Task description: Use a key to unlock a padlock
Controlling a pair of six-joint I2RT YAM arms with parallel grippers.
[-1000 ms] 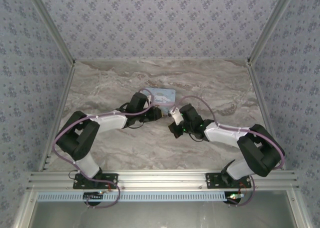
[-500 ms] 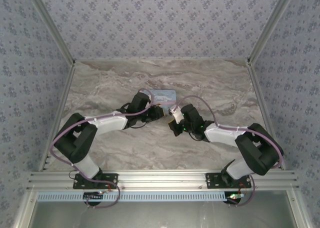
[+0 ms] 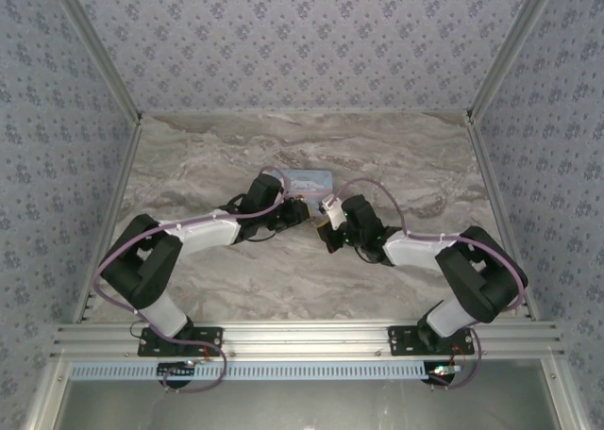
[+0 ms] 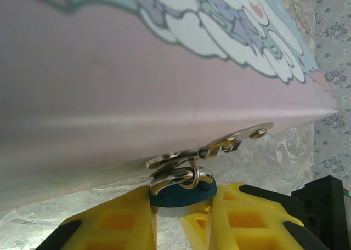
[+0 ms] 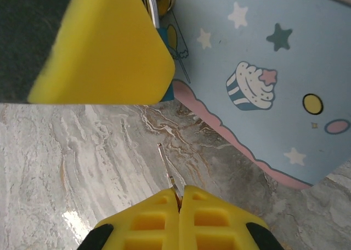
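The tiny teal padlock (image 4: 182,192) hangs by its silvery shackle (image 4: 184,175) from the hasp (image 4: 236,141) of the tin. My left gripper (image 4: 181,214) is shut on the padlock's body, one yellow finger on each side. In the right wrist view a thin silvery key (image 5: 166,169) sticks out from my right gripper (image 5: 180,197), which is shut on it. The key's tip points toward the left gripper's yellow finger (image 5: 104,47) and stands a short way off it, with a sliver of the padlock (image 5: 166,90) at that finger's edge. From above, the left gripper (image 3: 298,212) and right gripper (image 3: 327,226) nearly meet.
The light-blue cartoon-printed tin box (image 3: 308,178) lies on the marble table (image 3: 208,157) just behind both grippers; its front side is beside the key. Patterned walls and metal rails (image 3: 123,166) close in the table on three sides.
The right gripper with the key has crept slightly toward the tin. The left gripper shifted slightly toward the tin and then stayed put, still holding the padlock.
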